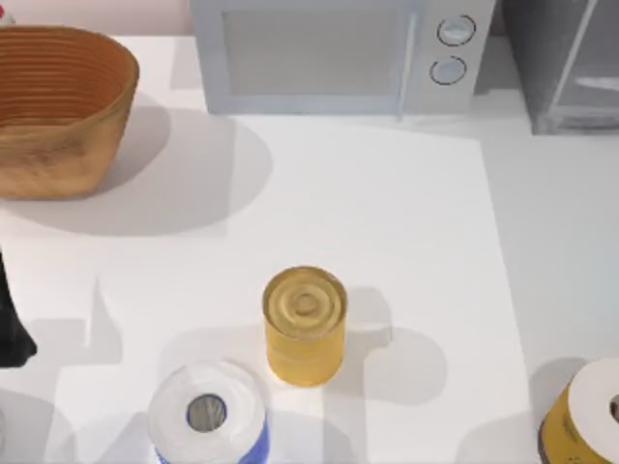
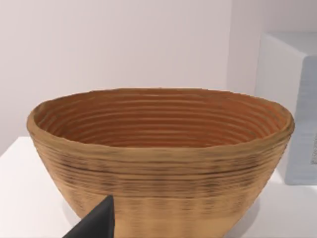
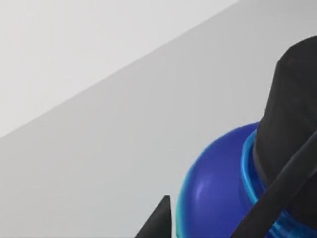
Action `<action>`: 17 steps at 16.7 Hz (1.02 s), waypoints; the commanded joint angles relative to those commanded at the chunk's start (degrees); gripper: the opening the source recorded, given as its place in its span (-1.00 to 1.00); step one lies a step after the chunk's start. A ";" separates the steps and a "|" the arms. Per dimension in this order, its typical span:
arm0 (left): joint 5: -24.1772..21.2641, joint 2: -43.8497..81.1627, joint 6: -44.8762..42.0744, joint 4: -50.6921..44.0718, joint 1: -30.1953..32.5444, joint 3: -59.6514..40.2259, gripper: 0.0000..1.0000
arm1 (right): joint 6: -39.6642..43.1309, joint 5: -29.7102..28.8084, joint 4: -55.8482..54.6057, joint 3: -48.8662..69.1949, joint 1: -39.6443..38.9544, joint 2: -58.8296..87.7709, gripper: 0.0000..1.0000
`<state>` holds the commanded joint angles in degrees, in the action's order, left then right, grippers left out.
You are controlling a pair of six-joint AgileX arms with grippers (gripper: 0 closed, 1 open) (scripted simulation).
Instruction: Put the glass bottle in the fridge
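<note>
- Closest to the right wrist camera stands the deep-blue rounded glass bottle (image 3: pixel 213 198) with its black cylindrical cap (image 3: pixel 292 119). One dark fingertip (image 3: pixel 159 218) is beside the blue shoulder and a second dark bar crosses in front of the cap. I cannot tell whether the right jaws are pinching the bottle or only stand around it. Behind the bottle is a plain grey surface. Before any lift, I think the grip should be firm on the body and not on the smooth cap, and the bottle should be kept upright.
- From the top view, the dark-grey boxy fridge (image 1: pixel 566 58) with a pale door panel stands at the far right corner of the white bench (image 1: pixel 387 213), just beside the white-grey microwave (image 1: pixel 319 53) with two round knobs. I cannot say whether its door is open, so this should be checked first. A golden-yellow metal tin can (image 1: pixel 304 326) is in the middle, and a white-topped blue roll (image 1: pixel 206 414) is near it. A white-topped yellow container (image 1: pixel 585 416) is at the right edge. The carry should pass along the right side, well apart from these. The left arm (image 1: pixel 12 324) is at the left edge.
- At the left wrist, the brown ribbed woven basket (image 2: pixel 158 163) is in front, with one dark fingertip (image 2: pixel 96 225) before it. The state of the left jaws I cannot tell. This arm looks idle.
</note>
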<state>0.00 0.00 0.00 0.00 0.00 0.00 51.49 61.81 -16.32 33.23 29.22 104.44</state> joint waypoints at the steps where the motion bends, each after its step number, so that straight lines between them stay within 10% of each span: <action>1: 0.00 0.00 0.00 0.00 0.00 0.00 1.00 | 0.00 0.00 0.00 0.00 0.00 0.00 -0.98; 17: 0.00 0.00 0.00 0.00 0.00 0.00 1.00 | 13.13 2.28 21.12 10.99 6.58 2.73 -0.98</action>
<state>0.00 0.00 0.00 0.00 0.00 0.00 64.61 64.09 4.80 44.23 35.80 107.17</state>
